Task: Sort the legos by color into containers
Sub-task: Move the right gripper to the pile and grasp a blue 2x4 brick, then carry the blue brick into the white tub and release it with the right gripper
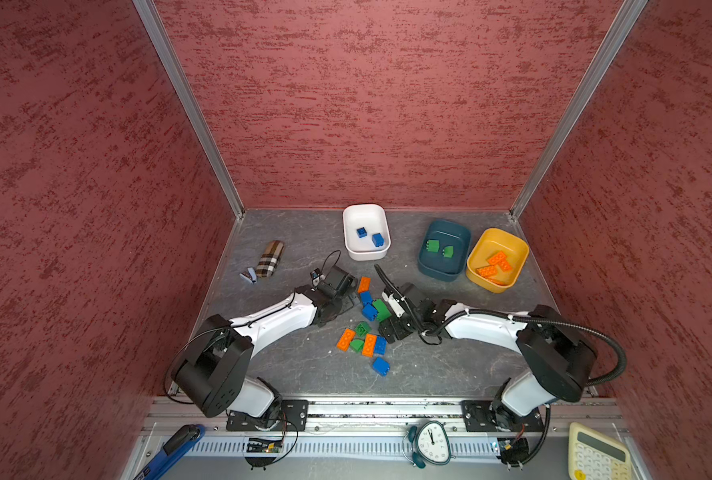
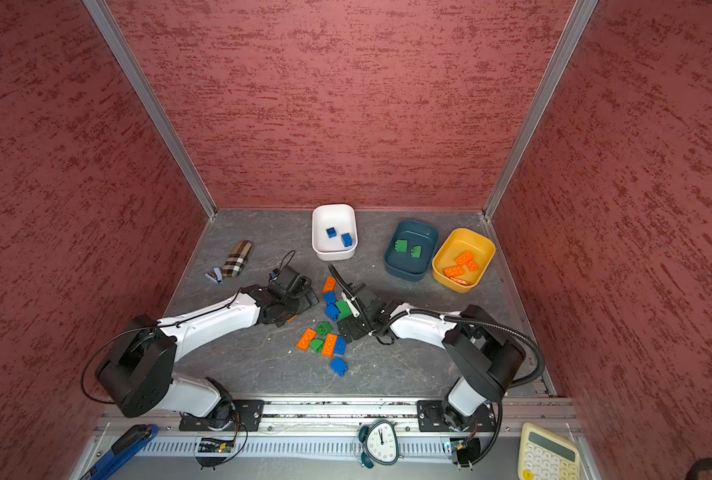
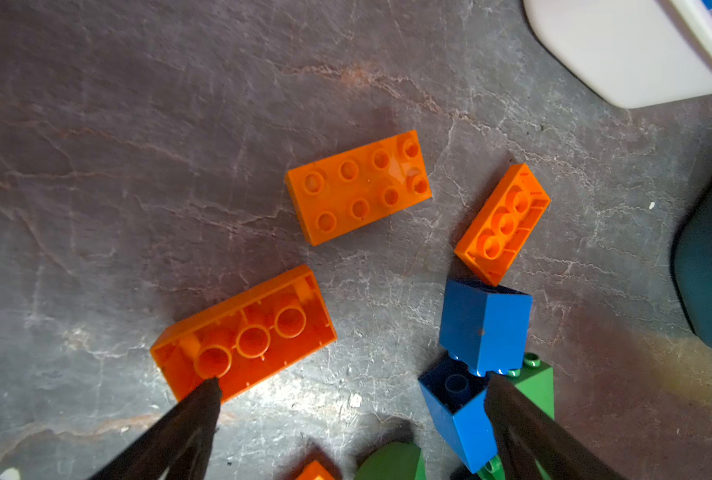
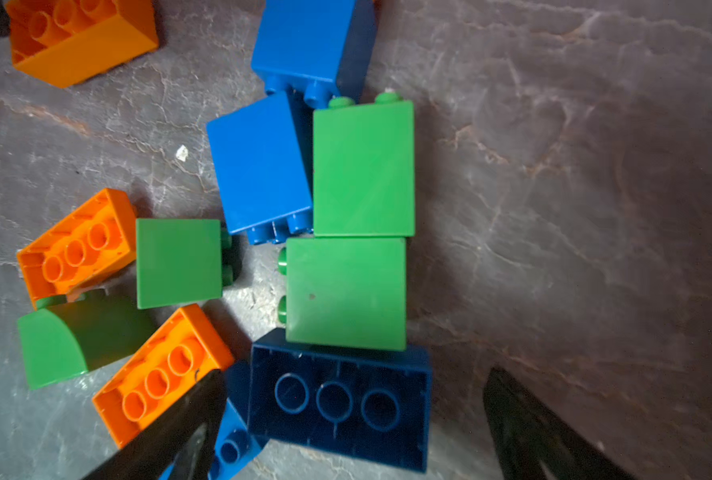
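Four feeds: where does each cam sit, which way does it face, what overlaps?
Top view: high over the front rail, facing down toward the back wall; left arm, right arm, bowls, loose legos.
Top view: same head, slightly aside; same table, same arms.
Left wrist: on the left arm, down past open left fingers at orange legos.
Right wrist: on the right arm, down past open right fingers at green legos.
Shared: both wrist views catch the same blue legos.

The left wrist view crops the white bowl [image 3: 628,50] and shows the teal bowl [image 3: 711,270] blurred at its edge.
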You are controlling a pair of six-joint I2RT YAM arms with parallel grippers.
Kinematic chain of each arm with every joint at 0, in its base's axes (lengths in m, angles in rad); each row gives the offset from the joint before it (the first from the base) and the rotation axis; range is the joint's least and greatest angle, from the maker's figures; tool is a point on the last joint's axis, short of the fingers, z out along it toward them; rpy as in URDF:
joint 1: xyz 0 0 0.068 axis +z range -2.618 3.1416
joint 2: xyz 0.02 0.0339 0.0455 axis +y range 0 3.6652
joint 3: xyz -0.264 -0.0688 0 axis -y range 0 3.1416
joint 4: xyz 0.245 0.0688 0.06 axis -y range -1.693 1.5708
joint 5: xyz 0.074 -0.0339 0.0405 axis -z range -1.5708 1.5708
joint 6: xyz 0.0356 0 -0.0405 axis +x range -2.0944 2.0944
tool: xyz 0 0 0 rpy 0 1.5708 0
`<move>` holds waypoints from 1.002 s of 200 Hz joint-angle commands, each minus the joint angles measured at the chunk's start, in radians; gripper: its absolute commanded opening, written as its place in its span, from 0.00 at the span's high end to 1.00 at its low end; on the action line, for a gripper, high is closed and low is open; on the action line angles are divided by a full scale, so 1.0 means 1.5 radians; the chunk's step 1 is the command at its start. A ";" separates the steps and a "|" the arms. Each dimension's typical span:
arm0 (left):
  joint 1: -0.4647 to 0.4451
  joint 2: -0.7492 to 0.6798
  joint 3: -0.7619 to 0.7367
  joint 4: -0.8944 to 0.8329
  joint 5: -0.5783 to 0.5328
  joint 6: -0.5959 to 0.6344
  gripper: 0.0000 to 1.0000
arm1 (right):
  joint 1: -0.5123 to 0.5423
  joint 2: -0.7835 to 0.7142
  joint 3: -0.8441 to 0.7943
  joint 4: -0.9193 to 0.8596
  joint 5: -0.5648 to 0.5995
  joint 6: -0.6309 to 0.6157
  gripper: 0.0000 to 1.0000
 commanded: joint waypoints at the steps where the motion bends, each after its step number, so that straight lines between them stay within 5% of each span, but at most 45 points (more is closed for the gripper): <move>1: 0.003 0.000 -0.002 0.011 0.001 0.007 0.01 | 0.020 0.019 0.019 -0.030 0.089 -0.010 0.05; 87: 0.002 -0.002 -0.002 0.000 -0.008 0.014 0.01 | 0.028 0.015 0.032 -0.010 0.113 -0.007 0.39; 155: 0.031 -0.013 0.000 -0.047 -0.029 0.035 0.01 | -0.009 -0.039 0.079 0.078 0.098 -0.056 0.46; 200: 0.060 -0.024 -0.003 -0.068 -0.018 0.072 0.01 | -0.080 0.046 0.194 0.138 0.062 -0.068 0.47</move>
